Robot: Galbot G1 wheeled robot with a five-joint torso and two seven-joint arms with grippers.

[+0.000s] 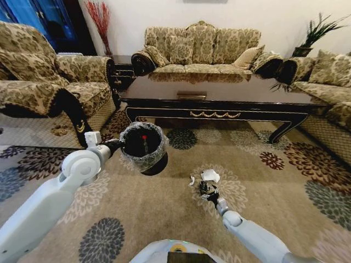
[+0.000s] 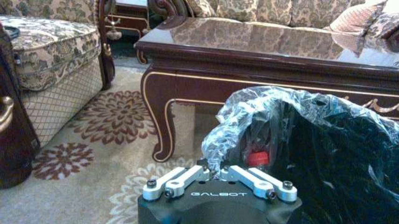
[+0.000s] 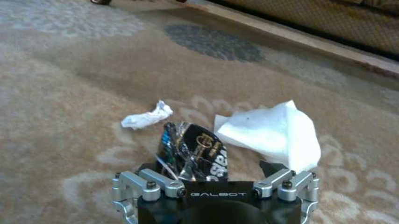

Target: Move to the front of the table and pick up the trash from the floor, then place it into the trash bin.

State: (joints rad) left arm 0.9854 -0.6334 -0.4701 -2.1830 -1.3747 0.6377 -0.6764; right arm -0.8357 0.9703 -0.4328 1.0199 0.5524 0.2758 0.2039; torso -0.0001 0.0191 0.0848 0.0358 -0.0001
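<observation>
My left gripper [image 1: 117,146] [image 2: 219,173] is shut on the liner-covered rim of the black trash bin [image 1: 143,147] [image 2: 330,154] and holds it tilted above the floor [image 1: 164,213]. A red cap [image 1: 144,137] [image 2: 257,157] shows inside the bin. My right gripper [image 1: 207,189] [image 3: 212,173] is low over the carpet and open, with a crumpled dark wrapper [image 3: 194,150] between its fingers. Next to it lie a white paper [image 1: 211,175] [image 3: 271,133] and a small crumpled white scrap [image 1: 192,180] [image 3: 146,116]. The dark table [image 1: 219,104] [image 2: 262,51] stands beyond them.
Patterned sofas stand at the left [image 1: 49,82], behind the table [image 1: 200,49] and at the right [image 1: 323,82]. A table leg [image 2: 163,135] curves down near the bin. Open carpet stretches between me and the table.
</observation>
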